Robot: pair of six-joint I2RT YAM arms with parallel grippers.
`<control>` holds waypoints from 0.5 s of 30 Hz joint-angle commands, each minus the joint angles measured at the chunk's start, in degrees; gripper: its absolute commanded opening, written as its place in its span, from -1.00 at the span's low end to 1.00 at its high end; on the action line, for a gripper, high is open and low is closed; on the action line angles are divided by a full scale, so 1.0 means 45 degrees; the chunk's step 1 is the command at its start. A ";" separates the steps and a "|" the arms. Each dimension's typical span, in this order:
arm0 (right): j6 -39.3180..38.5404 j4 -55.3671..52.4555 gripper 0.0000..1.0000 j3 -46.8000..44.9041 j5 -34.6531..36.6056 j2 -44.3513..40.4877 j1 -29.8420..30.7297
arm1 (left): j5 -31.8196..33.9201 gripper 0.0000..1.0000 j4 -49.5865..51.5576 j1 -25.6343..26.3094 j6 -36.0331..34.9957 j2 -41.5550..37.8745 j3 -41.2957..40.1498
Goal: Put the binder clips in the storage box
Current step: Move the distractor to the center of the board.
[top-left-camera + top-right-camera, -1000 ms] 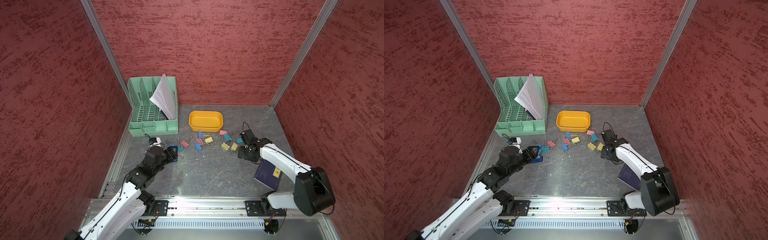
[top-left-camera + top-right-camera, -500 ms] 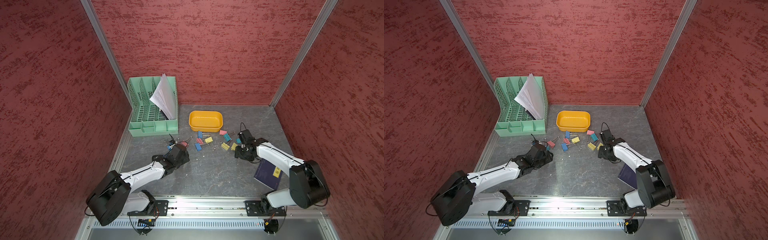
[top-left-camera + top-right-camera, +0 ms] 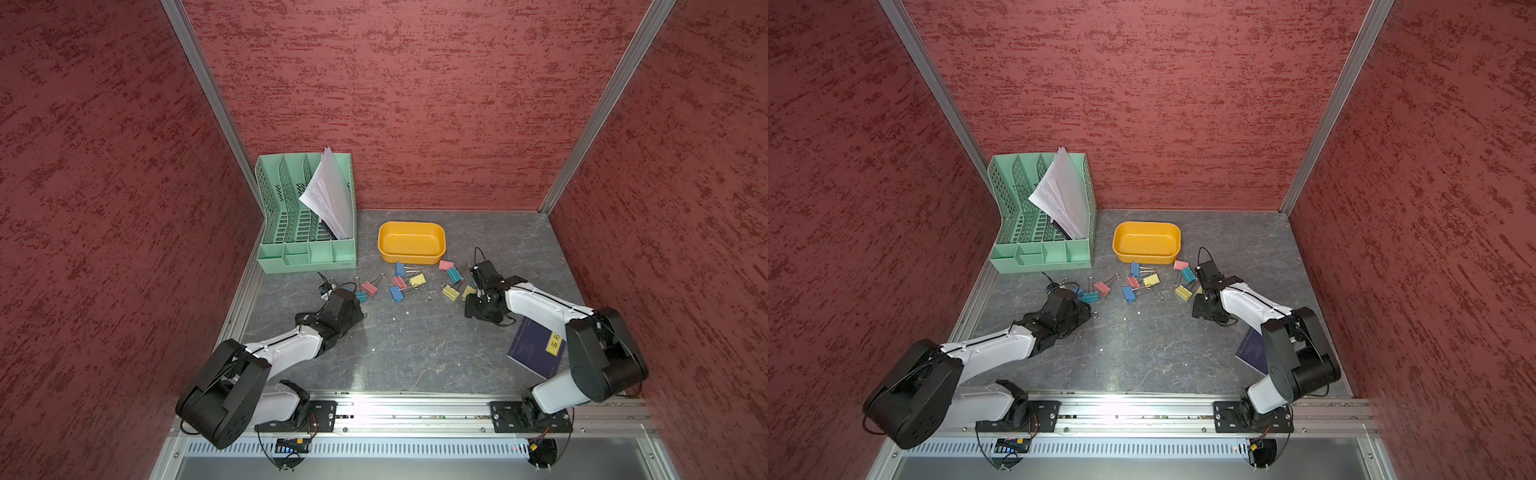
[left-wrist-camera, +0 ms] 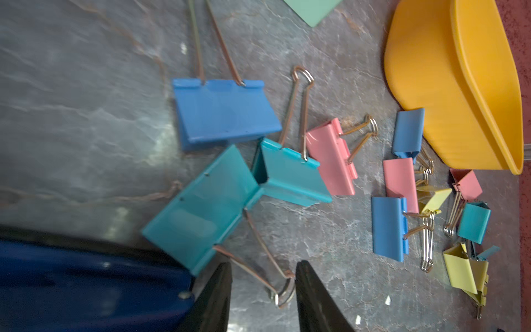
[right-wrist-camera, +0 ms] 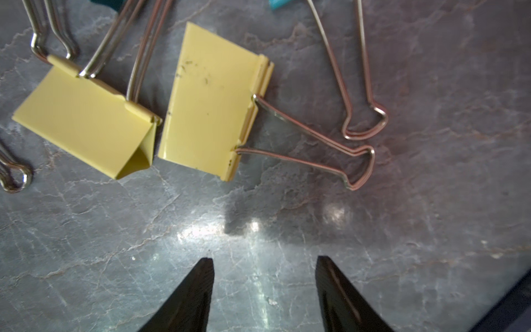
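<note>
Several binder clips [image 3: 399, 286] [image 3: 1133, 286] in pink, blue, teal and yellow lie scattered in front of the yellow-orange storage box [image 3: 411, 258] [image 3: 1146, 258] [image 4: 431, 86], which holds nothing. My left gripper [image 4: 263, 263] [image 3: 358, 312] is low at the left end of the scatter. Its jaws are narrowed on the wire handle of a teal binder clip [image 4: 201, 212] that rests on the table. My right gripper [image 5: 264, 260] [image 3: 471, 308] stands open over bare table, just short of two yellow clips [image 5: 207, 109] [image 3: 451, 293].
A mint-green file organizer [image 3: 307, 216] with papers stands at the back left. A dark blue stapler [image 4: 86, 284] lies right beside my left gripper. A dark blue notebook [image 3: 536, 351] lies under the right arm. Red walls close in three sides.
My left arm has swung in from the left toward the clips and dropped low, and its jaws have narrowed around the teal clip's handle. The right gripper shifted slightly left.
</note>
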State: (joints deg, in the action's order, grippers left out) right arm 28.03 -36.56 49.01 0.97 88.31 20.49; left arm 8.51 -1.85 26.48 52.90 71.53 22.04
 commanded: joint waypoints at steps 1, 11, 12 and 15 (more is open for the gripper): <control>-0.0067 0.0346 0.24 0.0275 -0.0196 0.0305 0.0314 | 0.0497 -0.19 0.1512 -0.0949 -0.0219 -0.1424 -0.0775; 0.0133 0.0485 0.26 0.1283 -0.0487 0.1492 0.1323 | -0.0488 -0.13 0.3150 -0.4338 -0.1472 -0.3161 -0.0779; 0.0185 0.0492 0.27 0.1341 -0.0509 0.1454 0.1327 | -0.0585 -0.14 0.3212 -0.4574 -0.1624 -0.3057 -0.0667; 0.0108 0.0320 0.28 0.1775 -0.0362 0.1225 0.1325 | -0.1017 0.09 0.2745 -0.4702 -0.1939 -0.3404 -0.0450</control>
State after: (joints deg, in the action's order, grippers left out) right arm 28.25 -35.44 54.50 -0.69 94.70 26.11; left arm 5.45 9.34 6.09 47.22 57.19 18.17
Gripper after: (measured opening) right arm 0.639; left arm 0.524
